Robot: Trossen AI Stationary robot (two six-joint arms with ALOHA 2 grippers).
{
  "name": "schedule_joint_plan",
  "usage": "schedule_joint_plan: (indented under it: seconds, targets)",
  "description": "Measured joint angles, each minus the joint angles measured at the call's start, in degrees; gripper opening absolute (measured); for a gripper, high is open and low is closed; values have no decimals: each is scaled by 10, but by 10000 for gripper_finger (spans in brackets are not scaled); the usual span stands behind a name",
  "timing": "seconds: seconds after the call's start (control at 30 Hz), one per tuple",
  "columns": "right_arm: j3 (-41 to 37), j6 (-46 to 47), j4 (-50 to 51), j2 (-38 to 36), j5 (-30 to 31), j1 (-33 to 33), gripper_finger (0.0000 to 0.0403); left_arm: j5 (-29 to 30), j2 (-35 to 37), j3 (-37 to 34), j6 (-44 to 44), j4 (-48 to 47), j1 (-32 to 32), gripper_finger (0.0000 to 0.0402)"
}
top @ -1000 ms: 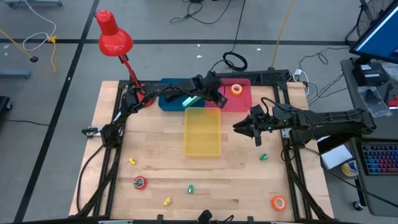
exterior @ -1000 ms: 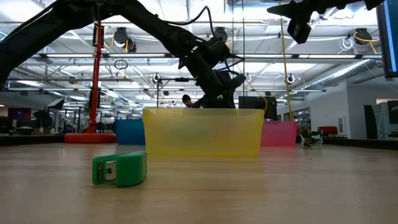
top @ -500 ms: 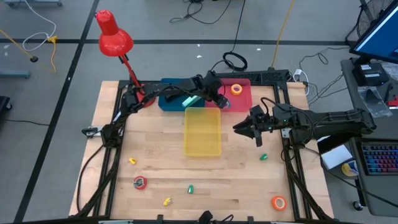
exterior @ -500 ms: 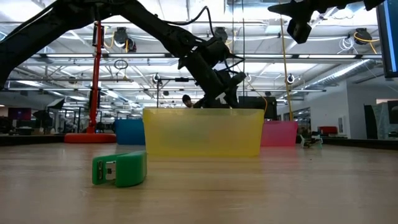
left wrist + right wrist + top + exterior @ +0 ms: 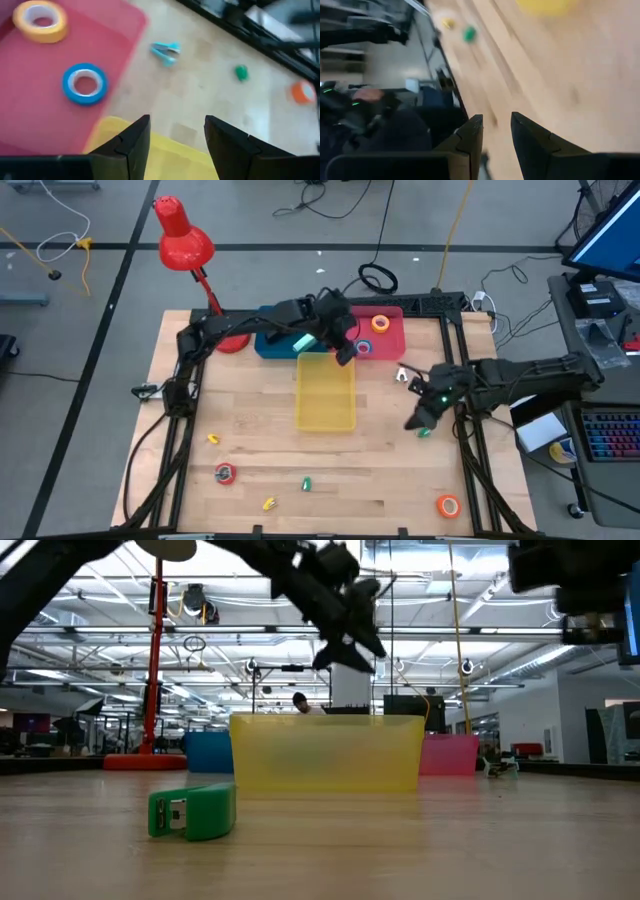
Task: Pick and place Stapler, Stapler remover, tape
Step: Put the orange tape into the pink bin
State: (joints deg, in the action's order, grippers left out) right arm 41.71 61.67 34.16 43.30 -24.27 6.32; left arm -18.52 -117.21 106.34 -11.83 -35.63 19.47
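The left gripper point(image 5: 345, 352) was held above the junction of the yellow translucent plastic bin point(image 5: 325, 391) and the red tray point(image 5: 392, 338), its fingers point(image 5: 134, 141) spread apart with nothing between them. Compared with the frame one second earlier, it had been raised and drawn back from the red tray. A blue ring-shaped tape roll point(image 5: 84, 83) and an orange ring-shaped tape roll point(image 5: 41, 20) were lying apart on the red tray. The right gripper point(image 5: 418, 420) had been moved down and toward the table's near side since that frame, and was positioned high above the table. Its fingers point(image 5: 470, 141) were separated by a narrow gap, nothing being held.
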Motion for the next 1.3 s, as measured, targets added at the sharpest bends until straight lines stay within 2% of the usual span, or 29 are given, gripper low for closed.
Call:
schedule_joint_plan:
  seconds: [0.17,0.43,0.6,0.77,0.87,1.03,1.2,1.3]
  targets:
    - [0,160,16,-17,9,90,93,9,32,0,49,-17,-47,189]
    - [0,416,-15,0,106,286,93,10,52,0,62,-23,-93,189]
    - [0,578,-72,38,183,402,93,10,58,0,62,-30,-107,189]
    - [0,710,-136,103,248,488,93,7,57,0,69,-40,-115,189]
    - [0,745,-183,151,258,518,93,6,57,0,71,-41,-121,189]
    - [0,761,-232,216,257,530,93,4,57,0,71,-41,-126,189]
    - [0,742,-248,235,257,532,93,-15,57,0,70,-40,-130,189]
    - [0,700,-247,235,258,531,93,-28,60,0,71,-42,-133,189]
